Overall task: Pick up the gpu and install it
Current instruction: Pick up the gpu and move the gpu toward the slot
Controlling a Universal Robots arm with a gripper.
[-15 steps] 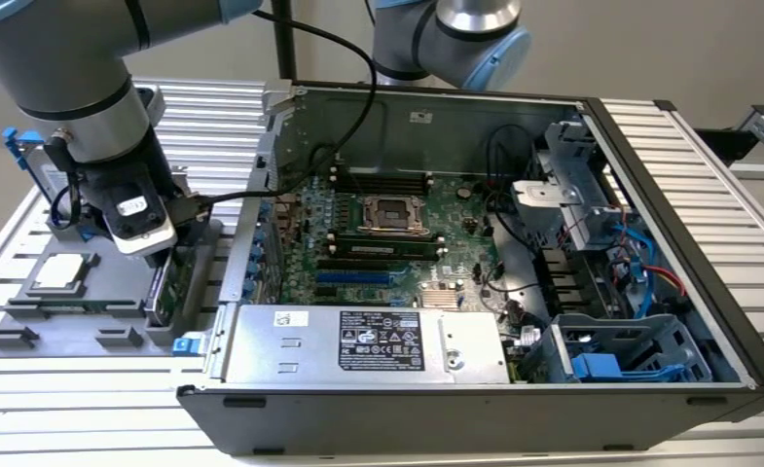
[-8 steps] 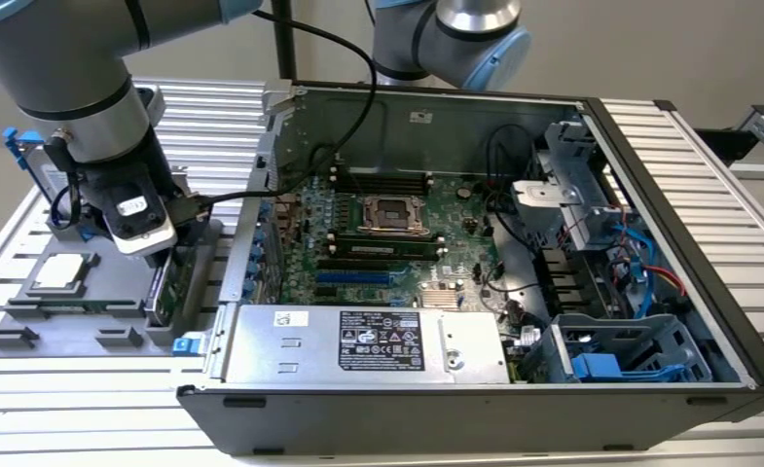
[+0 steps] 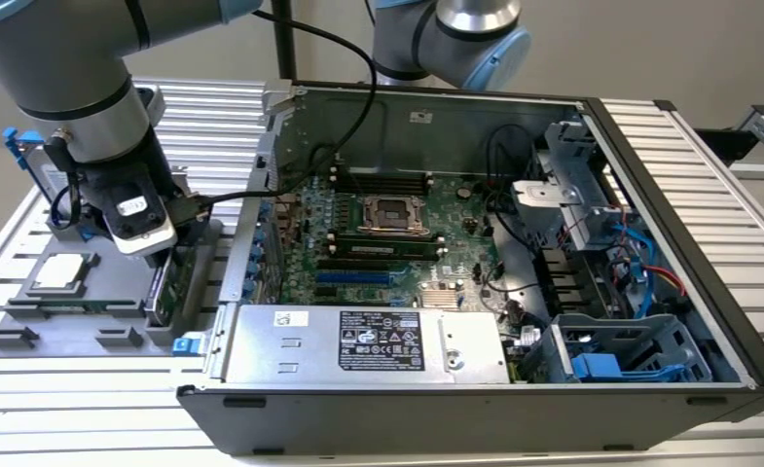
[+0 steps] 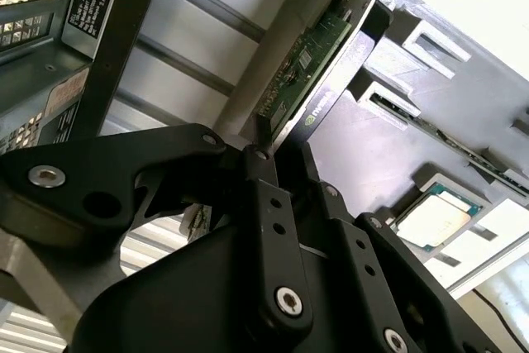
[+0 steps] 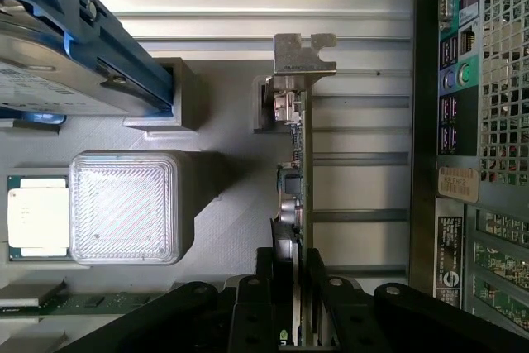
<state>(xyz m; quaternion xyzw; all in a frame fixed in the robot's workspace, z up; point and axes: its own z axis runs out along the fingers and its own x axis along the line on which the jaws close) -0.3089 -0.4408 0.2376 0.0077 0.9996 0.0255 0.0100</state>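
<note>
Black end effector (image 5: 297, 274) clamps upright gpu (image 5: 302, 163); hard drive (image 5: 50, 64), computer case (image 5: 483, 121) alongside.

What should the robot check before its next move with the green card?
1. The gripper is lined up on the edge of the gpu: ok.
2. Grip is firm: cannot tell.
3. The gpu stands on edge, upright, at the gray holder: ok.
4. The computer case is open on top: ok.
5. The blue slots on the motherboard look free: ok.
</note>
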